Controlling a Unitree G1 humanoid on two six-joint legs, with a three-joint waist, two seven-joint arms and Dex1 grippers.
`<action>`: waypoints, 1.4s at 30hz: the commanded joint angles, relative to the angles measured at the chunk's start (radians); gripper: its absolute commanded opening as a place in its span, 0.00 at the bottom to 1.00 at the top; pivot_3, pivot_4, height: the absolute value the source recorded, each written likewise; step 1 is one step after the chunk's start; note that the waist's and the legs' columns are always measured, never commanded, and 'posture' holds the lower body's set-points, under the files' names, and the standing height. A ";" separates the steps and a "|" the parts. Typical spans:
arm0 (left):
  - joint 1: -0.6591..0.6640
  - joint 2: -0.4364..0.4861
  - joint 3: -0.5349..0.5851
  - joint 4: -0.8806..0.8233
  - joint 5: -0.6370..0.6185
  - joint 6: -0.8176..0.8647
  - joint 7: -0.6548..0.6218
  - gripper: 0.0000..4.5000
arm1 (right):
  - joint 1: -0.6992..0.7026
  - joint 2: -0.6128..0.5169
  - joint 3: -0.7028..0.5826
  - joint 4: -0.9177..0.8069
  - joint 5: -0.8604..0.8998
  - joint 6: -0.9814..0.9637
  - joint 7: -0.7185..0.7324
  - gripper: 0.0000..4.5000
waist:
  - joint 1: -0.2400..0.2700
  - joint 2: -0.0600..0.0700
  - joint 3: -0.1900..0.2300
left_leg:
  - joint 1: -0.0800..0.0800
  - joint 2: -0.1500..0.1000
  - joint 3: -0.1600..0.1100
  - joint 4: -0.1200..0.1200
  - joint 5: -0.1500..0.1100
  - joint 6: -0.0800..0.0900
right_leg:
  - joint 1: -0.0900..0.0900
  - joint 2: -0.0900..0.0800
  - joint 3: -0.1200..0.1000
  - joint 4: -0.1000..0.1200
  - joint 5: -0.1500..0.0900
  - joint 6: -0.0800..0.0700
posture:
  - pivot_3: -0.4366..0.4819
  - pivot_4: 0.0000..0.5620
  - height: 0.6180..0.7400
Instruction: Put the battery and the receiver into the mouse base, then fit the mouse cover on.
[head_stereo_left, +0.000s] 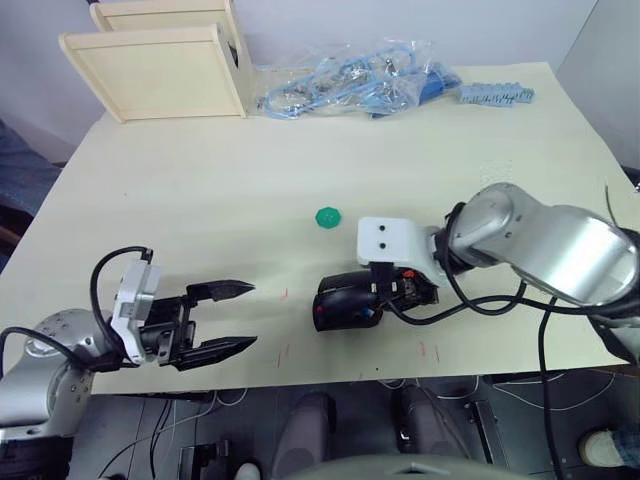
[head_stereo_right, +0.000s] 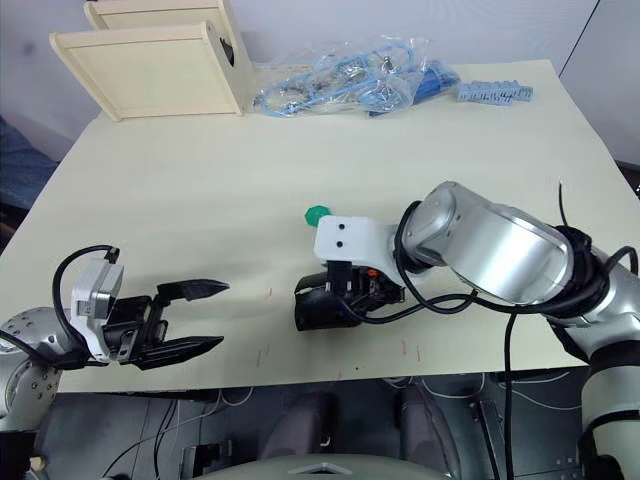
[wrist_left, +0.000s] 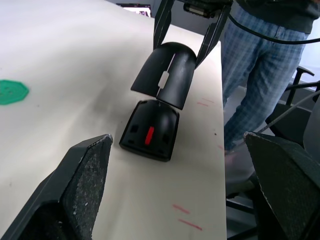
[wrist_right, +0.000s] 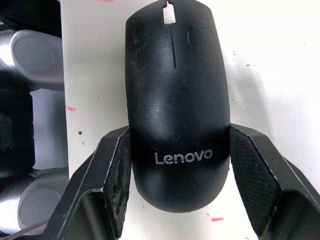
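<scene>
My right gripper (wrist_right: 175, 170) grasps the cover (wrist_right: 175, 100), tilted just above the base (wrist_left: 150, 136) at the desk (head_stereo_left: 200, 200) near edge. Cover not seated yet. Left gripper (head_stereo_left: 225, 318) released, idle.

1. The glossy, all-black curved plastic mouse cover (wrist_right: 176, 105) runs lengthwise up the middle of the view, with white "Lenovo" lettering near its rounded rear.
2. A small cut-out notch and a thin slit mark its far, narrower end.
3. The right end effector (wrist_right: 176, 175) clamps it: the two black fingers (wrist_right: 117, 175) with rough-textured pads press against the cover's rear sides.
4. The pale cream desk (wrist_right: 270, 65) lies beneath, flecked with dark specks and small pink marks (wrist_right: 70, 108).
5. Grey rounded machine parts (wrist_right: 35, 52) sit past the desk's edge.
</scene>
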 joint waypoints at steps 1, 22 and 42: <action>0.015 0.017 0.039 -0.012 -0.005 -0.014 -0.010 1.00 | -0.020 0.017 0.012 0.007 0.007 -0.011 -0.022 0.55 | 0.000 0.000 0.000 | 0.000 0.000 0.000 0.000 0.000 0.000 | 0.000 0.000 0.000 0.000 0.000 0.000 | 0.48 0.27 1.00; 0.052 0.022 0.079 -0.020 -0.008 -0.014 -0.014 1.00 | 0.047 0.062 0.100 0.055 0.004 -0.018 -0.118 0.55 | -0.001 0.000 0.000 | 0.000 0.000 -0.001 0.000 0.000 0.000 | 0.000 0.000 0.000 0.000 0.000 0.000 | 0.48 0.27 1.00; 0.082 0.018 0.087 -0.017 -0.004 -0.031 -0.019 1.00 | 0.052 0.107 0.119 0.105 0.011 -0.022 -0.143 0.55 | -0.001 0.000 0.000 | 0.000 0.000 -0.001 0.000 0.000 0.000 | 0.000 0.000 0.000 0.000 0.000 0.000 | 0.48 0.27 1.00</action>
